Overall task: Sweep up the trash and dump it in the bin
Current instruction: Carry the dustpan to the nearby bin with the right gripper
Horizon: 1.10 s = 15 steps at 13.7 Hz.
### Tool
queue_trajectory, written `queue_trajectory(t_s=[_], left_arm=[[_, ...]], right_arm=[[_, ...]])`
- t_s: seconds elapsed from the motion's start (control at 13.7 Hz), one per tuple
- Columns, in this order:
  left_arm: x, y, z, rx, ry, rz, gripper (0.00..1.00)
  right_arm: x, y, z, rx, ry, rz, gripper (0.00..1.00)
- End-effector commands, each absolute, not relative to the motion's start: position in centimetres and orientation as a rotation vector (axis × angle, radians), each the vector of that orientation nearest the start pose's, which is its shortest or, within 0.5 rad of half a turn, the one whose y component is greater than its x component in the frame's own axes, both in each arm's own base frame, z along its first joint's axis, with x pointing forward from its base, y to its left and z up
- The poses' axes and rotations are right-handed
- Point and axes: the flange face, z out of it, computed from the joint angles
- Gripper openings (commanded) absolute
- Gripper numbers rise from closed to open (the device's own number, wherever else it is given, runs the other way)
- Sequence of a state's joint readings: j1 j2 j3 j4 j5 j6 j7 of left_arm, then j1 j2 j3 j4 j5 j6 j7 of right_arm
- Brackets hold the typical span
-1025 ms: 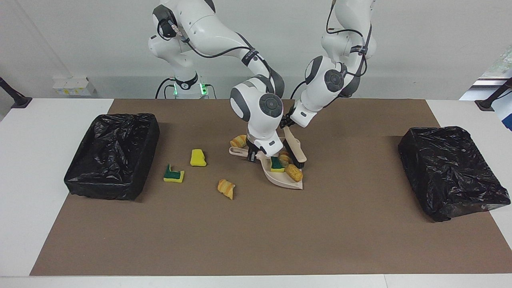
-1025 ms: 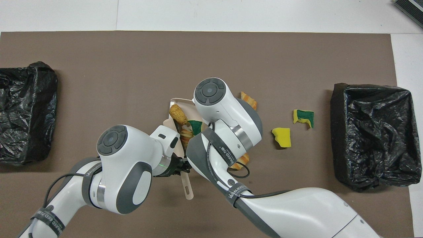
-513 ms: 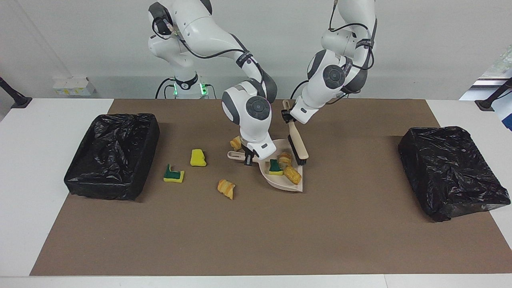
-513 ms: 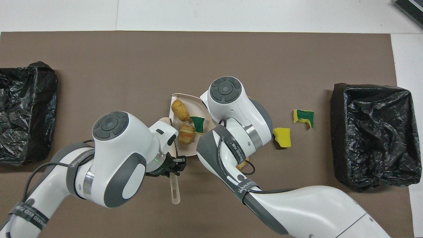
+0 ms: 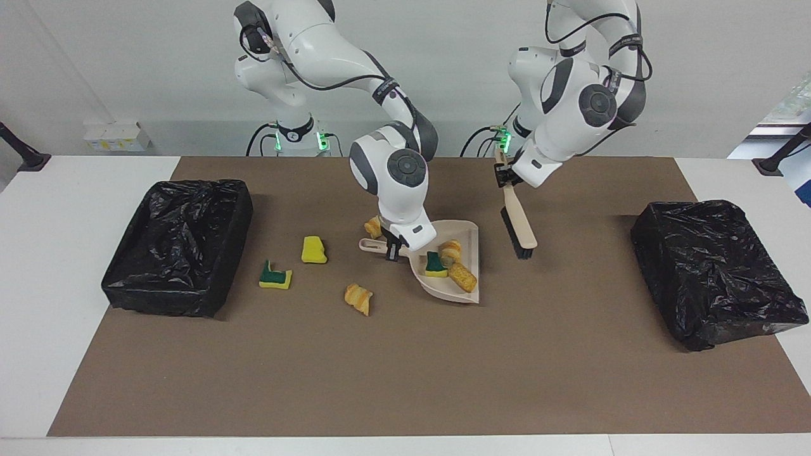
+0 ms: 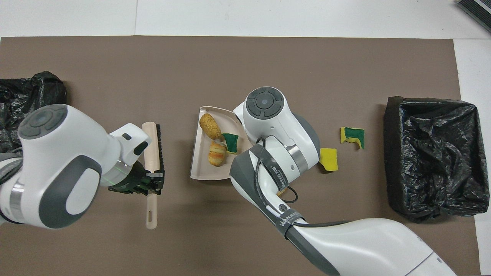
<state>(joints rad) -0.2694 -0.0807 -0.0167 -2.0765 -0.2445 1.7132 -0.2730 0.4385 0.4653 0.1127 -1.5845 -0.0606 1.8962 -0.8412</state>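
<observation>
My right gripper (image 5: pixel 394 248) is shut on the handle of the beige dustpan (image 5: pixel 470 231) at the mat's middle. In the overhead view the arm hides this gripper. The pan (image 6: pixel 201 165) holds three scraps of trash: a green-backed sponge bit (image 5: pixel 435 263) and two bread-like pieces (image 5: pixel 463 277). My left gripper (image 5: pixel 504 176) is shut on the handle of the black-bristled brush (image 5: pixel 521 233) and holds it up, beside the pan toward the left arm's end. Loose on the mat lie a yellow sponge bit (image 5: pixel 313 249), a green-backed bit (image 5: pixel 275 276), and two bread-like pieces (image 5: pixel 358 298) (image 5: pixel 374 226).
A black-bagged bin (image 5: pixel 177 244) stands at the right arm's end of the brown mat, another (image 5: pixel 709 272) at the left arm's end. In the overhead view they show at the mat's two ends (image 6: pixel 431 157) (image 6: pixel 34 86).
My left gripper has lifted the brush out of the dustpan and carried it toward the left arm's end. The dustpan has shifted slightly; its three scraps stay in it.
</observation>
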Motion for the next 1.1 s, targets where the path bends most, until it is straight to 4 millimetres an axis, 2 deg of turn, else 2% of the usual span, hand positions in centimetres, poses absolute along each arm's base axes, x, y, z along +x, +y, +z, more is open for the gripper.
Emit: queue_trajectory(t_s=[0.0,0.15,0.22,0.29,0.37,0.44,0.51,0.59,0.73,0.88,0.95,1.03], left_arm=[[47.5,-11.1,44.5,-3.24,-0.024,0.563,0.0],[47.5,-10.6,44.6,-3.242,-0.017,0.558,0.0],[47.2,-11.1,44.3,-3.236,-0.006,0.571,0.0],[47.0,-11.5,44.4,-3.235,-0.004,0.563,0.0],[46.4,-11.8,43.7,-3.224,-0.003,0.584,0.0],[44.9,-13.5,43.4,-3.217,0.043,0.584,0.0],[43.4,-16.2,42.7,-3.202,0.081,0.591,0.0],[42.8,-18.2,42.3,-3.198,0.055,0.575,0.0],[41.0,-23.9,42.2,-3.244,-0.016,0.579,0.0],[39.2,-28.5,41.8,-3.289,-0.102,0.556,0.0],[38.2,-30.5,41.4,-3.303,-0.141,0.555,0.0],[37.6,-31.5,41.1,-3.323,-0.161,0.548,0.0]], right_arm=[[57.7,29.9,39.9,-2.371,-2.007,0.23,0.0],[58.6,26.4,42.7,-2.392,-1.985,0.209,0.0],[59.4,24.0,44.1,-2.393,-1.983,0.2,0.0],[60.0,21.8,44.8,-2.389,-1.979,0.207,0.0],[60.9,19.3,45.6,-2.385,-1.978,0.206,0.0],[61.5,16.8,46.3,-2.374,-1.979,0.21,0.0],[62.1,14.4,46.9,-2.38,-1.976,0.21,0.0],[62.4,12.1,47.6,-2.389,-1.975,0.221,0.0],[63.0,7.5,48.2,-2.375,-1.978,0.231,0.0],[63.1,3.0,48.8,-2.383,-1.991,0.279,0.0],[62.9,1.3,49.4,-2.391,-2.014,0.307,0.0],[62.6,-0.5,49.9,-2.414,-2.018,0.351,0.0]])
